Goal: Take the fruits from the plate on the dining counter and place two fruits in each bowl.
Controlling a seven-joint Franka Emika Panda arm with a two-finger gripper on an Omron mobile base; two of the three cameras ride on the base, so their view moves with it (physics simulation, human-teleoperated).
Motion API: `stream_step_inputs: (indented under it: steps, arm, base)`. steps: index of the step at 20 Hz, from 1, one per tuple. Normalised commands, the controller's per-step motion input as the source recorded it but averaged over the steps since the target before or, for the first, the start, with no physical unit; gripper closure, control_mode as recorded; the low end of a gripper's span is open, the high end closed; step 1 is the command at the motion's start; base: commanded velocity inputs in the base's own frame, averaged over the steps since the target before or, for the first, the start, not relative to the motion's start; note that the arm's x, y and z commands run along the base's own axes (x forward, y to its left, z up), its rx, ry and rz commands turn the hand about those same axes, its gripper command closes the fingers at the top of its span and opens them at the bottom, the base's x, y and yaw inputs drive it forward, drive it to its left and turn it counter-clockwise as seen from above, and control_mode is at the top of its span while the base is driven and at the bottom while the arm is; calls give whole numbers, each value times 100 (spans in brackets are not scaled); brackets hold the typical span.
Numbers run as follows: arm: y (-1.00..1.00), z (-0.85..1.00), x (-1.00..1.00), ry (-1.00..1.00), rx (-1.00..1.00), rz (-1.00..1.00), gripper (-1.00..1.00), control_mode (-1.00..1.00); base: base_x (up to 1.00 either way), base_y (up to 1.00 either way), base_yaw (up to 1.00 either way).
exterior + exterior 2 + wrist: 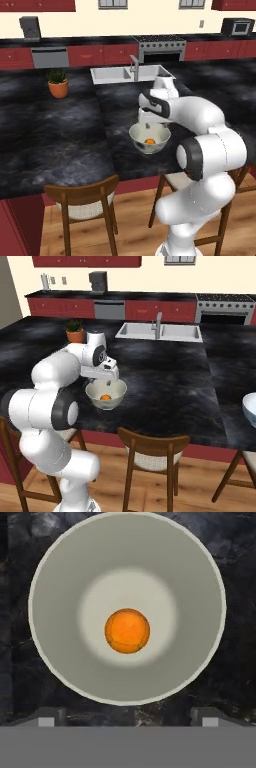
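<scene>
A bright orange fruit (127, 631) lies alone at the bottom of a deep white bowl (55, 662), free of the fingers. That bowl (137, 136) stands near the front edge of the black dining counter (60, 135). My gripper (128, 718) hangs straight above it, open, with nothing between its fingertips (47, 718). The right base view shows the hand (103, 376) just over the same bowl (117, 392) and the orange (105, 397). A second bowl (250, 407) sits at the counter's far right edge. The plate is out of view.
A potted plant (58, 84) stands at the back left of the counter. A sink with a faucet (133, 70) is behind the bowl. Wooden chairs (82, 200) (152, 448) are tucked under the counter's front edge.
</scene>
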Motion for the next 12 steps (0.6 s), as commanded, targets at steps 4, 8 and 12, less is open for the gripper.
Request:
stream_step_inputs:
  steps: [4,8,12]
  arm:
    - [-8,75,-100,0,0,0,-100,-100]
    - [-10,43,-89,0,0,0,-100,-100]
    - [-4,3,-37,-4,0,0,-100,-100]
  base:
    - [0,0,0]
    - [0,0,0]
    - [0,0,0]
